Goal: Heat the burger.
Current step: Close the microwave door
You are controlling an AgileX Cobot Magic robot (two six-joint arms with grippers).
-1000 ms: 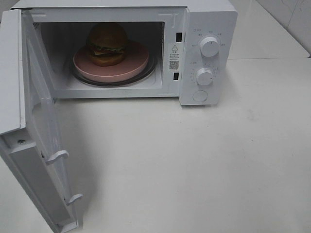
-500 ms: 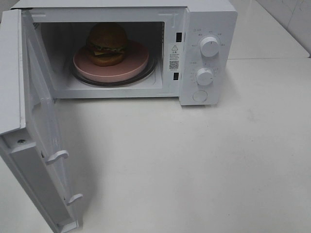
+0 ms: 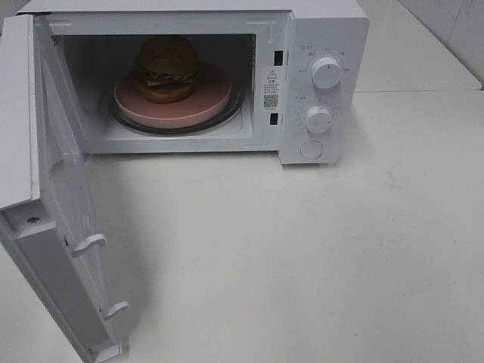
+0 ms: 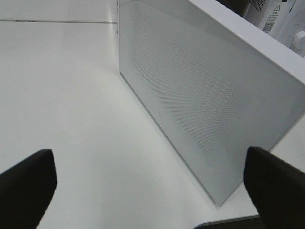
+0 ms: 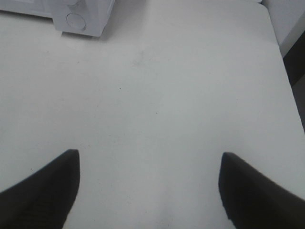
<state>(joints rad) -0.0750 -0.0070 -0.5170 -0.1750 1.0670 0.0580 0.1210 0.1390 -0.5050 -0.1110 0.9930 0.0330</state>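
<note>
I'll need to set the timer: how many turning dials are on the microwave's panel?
2. The upper dial sits near the top of the panel, the lower dial just below it. The flat round button underneath is not a dial. None appears hidden.

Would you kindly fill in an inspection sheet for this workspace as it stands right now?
Surface: white table, only faint specks showing.
Job's things: burger sits on a pink plate inside the microwave; its door stands wide open, so heating has not begun.
Clutter: nothing seen.
Grippers: left gripper open and empty, near the door's outer face, not touching; right gripper open and empty above the table.
Cables: nothing seen.
Surroundings: tiled wall at the far right.
</note>
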